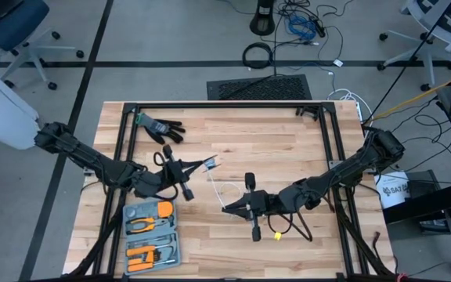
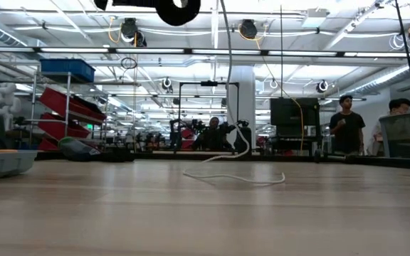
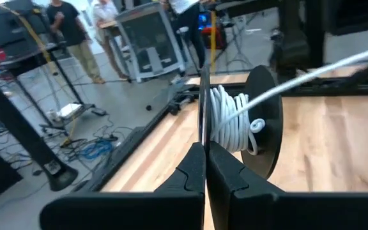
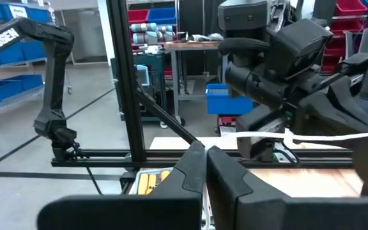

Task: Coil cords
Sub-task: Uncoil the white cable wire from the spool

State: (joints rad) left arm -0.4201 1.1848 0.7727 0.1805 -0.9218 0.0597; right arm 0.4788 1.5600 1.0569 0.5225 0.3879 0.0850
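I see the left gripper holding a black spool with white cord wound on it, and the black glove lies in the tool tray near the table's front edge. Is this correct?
Not fully. The left gripper does hold the black spool wound with white cord, as the left wrist view shows. But the high view shows the black glove lying on the bare wood at the table's far left corner, apart from the tool tray, which holds orange-handled tools.

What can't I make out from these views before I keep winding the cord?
- Whether the right gripper actually pinches the white cord: too small in the high view, and its own fingers hide the contact in the right wrist view.
- How full the spool is: the left gripper and the spool's rim cover part of the winding.
- Both grippers in the low view: cut off by the top edge.
- The cord's free end: not traceable.
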